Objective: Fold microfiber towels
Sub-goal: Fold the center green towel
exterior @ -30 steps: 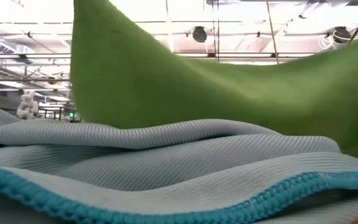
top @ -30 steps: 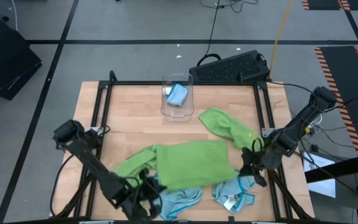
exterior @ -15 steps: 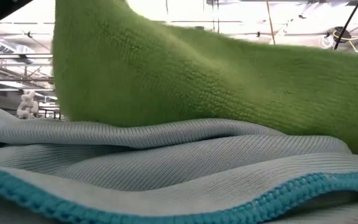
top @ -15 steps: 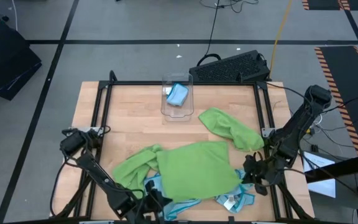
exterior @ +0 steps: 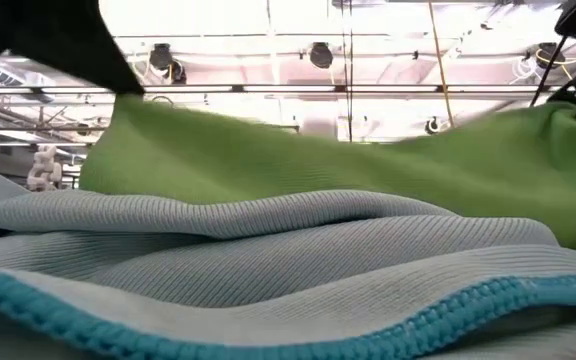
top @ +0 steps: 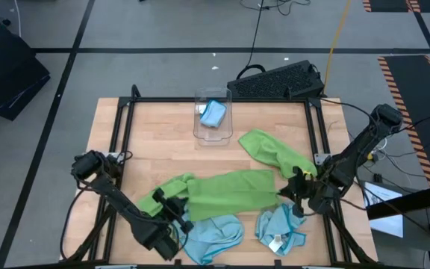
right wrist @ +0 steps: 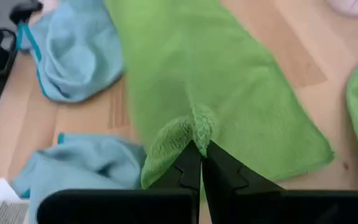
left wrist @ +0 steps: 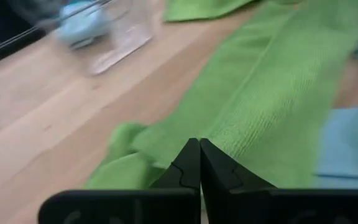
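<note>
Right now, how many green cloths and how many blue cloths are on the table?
Lime green microfiber towels: 3 (long flat green towel, crumpled green towel, far green towel)
Light blue microfiber towels: 3 (binned blue towel in the clear plastic bin, middle blue towel, tagged blue towel)
Total: 6

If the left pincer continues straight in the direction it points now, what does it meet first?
Most likely more of the green towel that the left pincer already pinches; it stretches ahead. Beyond it, bare table. Depth is uncertain.
</note>
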You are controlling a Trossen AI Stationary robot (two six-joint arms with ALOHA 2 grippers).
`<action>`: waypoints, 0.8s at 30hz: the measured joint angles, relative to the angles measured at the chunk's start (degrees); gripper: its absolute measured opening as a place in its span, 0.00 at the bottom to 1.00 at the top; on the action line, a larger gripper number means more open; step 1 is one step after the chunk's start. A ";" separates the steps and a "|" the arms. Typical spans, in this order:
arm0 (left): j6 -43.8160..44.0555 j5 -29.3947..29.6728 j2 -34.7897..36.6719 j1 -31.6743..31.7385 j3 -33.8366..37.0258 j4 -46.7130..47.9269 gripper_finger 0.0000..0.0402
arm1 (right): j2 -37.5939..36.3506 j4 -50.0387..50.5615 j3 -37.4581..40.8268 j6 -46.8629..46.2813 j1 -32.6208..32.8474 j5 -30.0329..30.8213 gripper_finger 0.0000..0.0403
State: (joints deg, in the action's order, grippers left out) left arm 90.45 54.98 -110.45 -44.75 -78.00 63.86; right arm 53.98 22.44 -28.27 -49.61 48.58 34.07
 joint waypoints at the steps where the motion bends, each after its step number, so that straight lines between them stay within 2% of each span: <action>1: 1.52 -0.74 -0.10 0.38 0.52 1.12 0.00 | -0.05 -0.59 0.00 -0.07 -0.48 -2.67 0.01; 7: 2.36 -4.81 -0.16 1.40 1.95 -1.63 0.00 | 0.53 -3.12 0.00 -0.84 -0.88 -19.99 0.01; 11: -3.25 -7.41 -0.16 0.17 1.94 -10.08 0.00 | 1.26 -7.54 0.00 -0.47 -0.76 -28.73 0.01; 15: -11.98 -7.54 -0.16 -2.67 0.41 -18.71 0.00 | 1.33 -13.36 0.00 2.18 -0.05 -33.01 0.01; 18: -16.62 -6.85 -0.16 -4.86 -1.90 -20.11 0.00 | 0.67 -16.45 -0.02 3.60 0.33 -37.95 0.01; 20: -17.94 -4.76 -0.16 -6.09 -3.05 -19.48 0.00 | -0.25 -15.28 -0.04 2.77 0.01 -39.93 0.01; 24: -15.67 -1.29 -0.13 -7.12 -3.75 -15.15 0.00 | -2.08 -8.69 -0.04 2.27 -2.43 -38.91 0.01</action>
State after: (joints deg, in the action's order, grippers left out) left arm 74.78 53.68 -110.59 -51.87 -81.76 48.71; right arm 51.90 13.75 -28.32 -47.34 46.15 -4.84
